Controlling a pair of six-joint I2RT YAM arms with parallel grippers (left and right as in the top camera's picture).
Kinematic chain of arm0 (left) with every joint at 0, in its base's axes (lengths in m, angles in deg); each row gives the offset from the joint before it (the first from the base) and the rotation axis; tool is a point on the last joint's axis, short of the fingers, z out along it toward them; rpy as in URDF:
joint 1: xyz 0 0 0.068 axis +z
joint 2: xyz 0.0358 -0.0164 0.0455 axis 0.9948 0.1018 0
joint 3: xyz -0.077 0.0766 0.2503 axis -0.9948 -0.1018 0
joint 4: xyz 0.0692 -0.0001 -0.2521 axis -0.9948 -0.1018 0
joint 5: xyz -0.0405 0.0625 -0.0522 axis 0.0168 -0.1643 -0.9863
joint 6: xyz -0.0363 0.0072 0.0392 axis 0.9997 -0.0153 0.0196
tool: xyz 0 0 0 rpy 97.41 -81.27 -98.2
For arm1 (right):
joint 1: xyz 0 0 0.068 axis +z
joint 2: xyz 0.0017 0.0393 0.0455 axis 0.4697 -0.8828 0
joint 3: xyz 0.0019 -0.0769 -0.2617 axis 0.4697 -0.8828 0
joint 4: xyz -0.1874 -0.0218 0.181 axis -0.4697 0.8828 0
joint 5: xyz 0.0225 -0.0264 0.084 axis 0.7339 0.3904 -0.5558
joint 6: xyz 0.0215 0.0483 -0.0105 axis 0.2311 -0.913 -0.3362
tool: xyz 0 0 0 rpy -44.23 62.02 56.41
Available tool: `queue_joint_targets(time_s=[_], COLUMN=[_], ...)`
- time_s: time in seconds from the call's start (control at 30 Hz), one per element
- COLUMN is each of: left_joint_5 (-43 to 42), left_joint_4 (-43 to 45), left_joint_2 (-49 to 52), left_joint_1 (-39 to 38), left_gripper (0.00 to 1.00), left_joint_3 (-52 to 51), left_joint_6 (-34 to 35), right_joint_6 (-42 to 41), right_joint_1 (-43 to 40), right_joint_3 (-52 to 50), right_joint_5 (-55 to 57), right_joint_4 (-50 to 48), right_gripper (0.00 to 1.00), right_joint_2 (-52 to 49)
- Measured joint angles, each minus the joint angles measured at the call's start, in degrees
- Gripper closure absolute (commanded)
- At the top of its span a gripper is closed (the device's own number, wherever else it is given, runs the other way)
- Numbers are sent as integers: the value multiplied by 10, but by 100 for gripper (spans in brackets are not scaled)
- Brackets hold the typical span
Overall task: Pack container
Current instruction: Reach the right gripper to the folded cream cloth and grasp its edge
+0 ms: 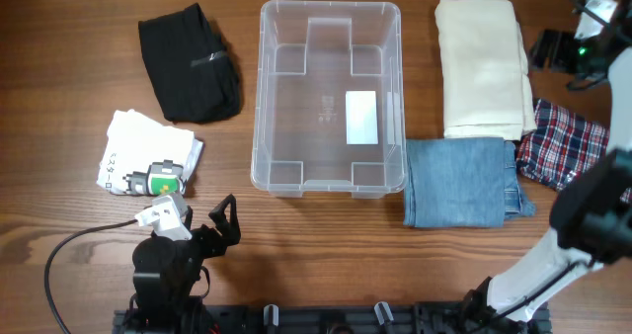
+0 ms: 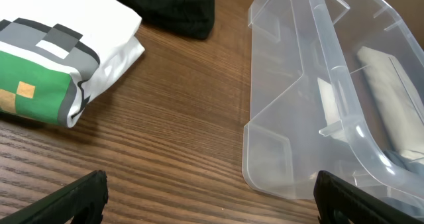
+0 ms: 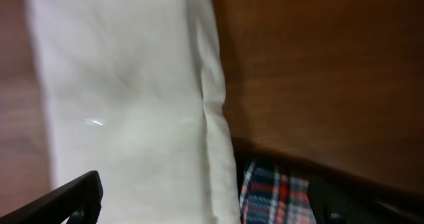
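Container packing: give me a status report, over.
Left gripper open, empty. Right gripper open, empty. Container upright, nothing inside. Folded clothes all outside; opening unobstructed.

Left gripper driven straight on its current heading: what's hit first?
Probably bare table, in the gap between the white shirt and the container; the black garment lies beyond. Depth unclear.

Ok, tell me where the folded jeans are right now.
In the overhead view, the folded jeans lie just right of the container, by its near right corner. They sit directly in front of the cream cloth, with the plaid shirt on their right.
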Motion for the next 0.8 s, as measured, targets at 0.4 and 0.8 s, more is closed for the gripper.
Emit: queue_joint_targets(time_s=[0.4,0.8], left_joint_5=[0,0], left_joint_4=[0,0], left_joint_2=[0,0], left_joint_1=[0,0], left_gripper=[0,0], left_joint_3=[0,0], left_joint_6=[0,0], right_joint_6=[50,50], right_joint_1=[-3,-5], right_joint_3=[0,2], right_joint_5=[-43,-80], right_joint_4=[-45,-62], right_gripper=[0,0], right_joint_2=[-134,-152])
